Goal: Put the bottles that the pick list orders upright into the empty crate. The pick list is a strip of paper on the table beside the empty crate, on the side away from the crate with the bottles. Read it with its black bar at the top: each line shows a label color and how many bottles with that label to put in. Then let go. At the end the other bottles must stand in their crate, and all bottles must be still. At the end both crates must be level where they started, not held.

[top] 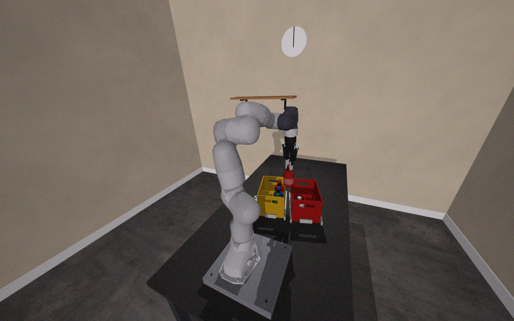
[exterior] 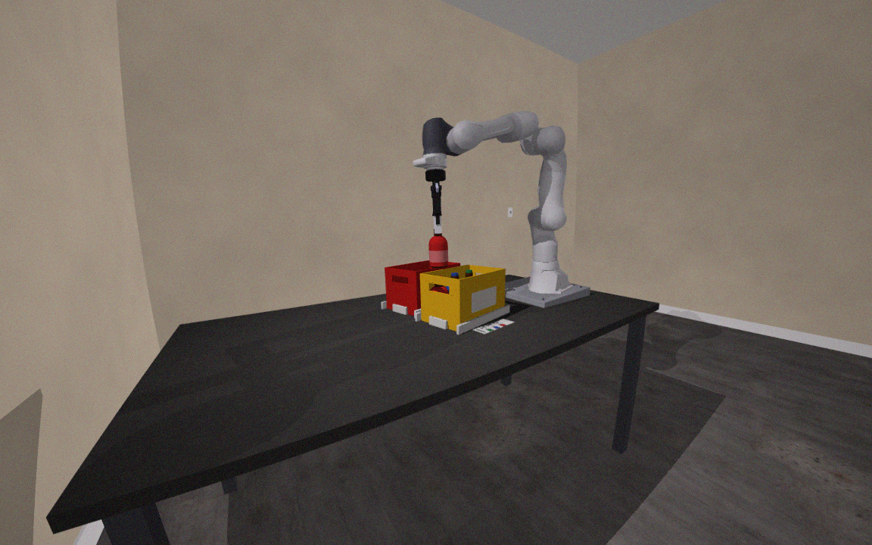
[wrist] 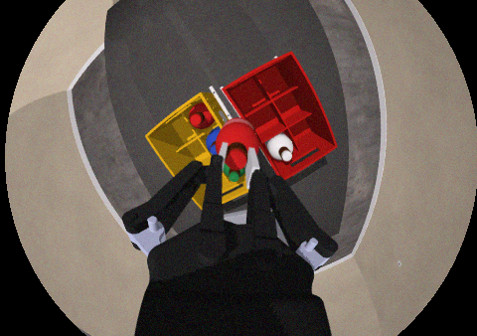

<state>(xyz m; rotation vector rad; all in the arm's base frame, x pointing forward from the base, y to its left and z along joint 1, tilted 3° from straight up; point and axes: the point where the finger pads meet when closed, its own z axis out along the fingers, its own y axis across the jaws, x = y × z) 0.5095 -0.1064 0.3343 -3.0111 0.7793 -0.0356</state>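
My gripper (top: 289, 165) (exterior: 437, 228) (wrist: 237, 153) is shut on the neck of a red bottle (top: 288, 176) (exterior: 438, 250) (wrist: 238, 131). It holds the bottle upright, above the crates near their facing walls. The yellow crate (top: 273, 210) (exterior: 462, 301) (wrist: 170, 157) holds another red bottle (wrist: 201, 116), a blue bottle (wrist: 213, 141) and a green bottle (wrist: 234, 173). The red crate (top: 306, 213) (exterior: 403, 291) (wrist: 318, 106) holds a white bottle (wrist: 279, 146) in a corner compartment. The pick list (exterior: 493, 326) lies beside the yellow crate; its lines are too small to read.
White strips (top: 285, 210) (exterior: 484, 319) (wrist: 219, 100) stand along the crates' bases. The robot's base plate (top: 271, 271) (exterior: 537, 298) is on the same black table (top: 318, 259) (exterior: 276, 379). A wooden shelf (top: 264, 97) is on the back wall.
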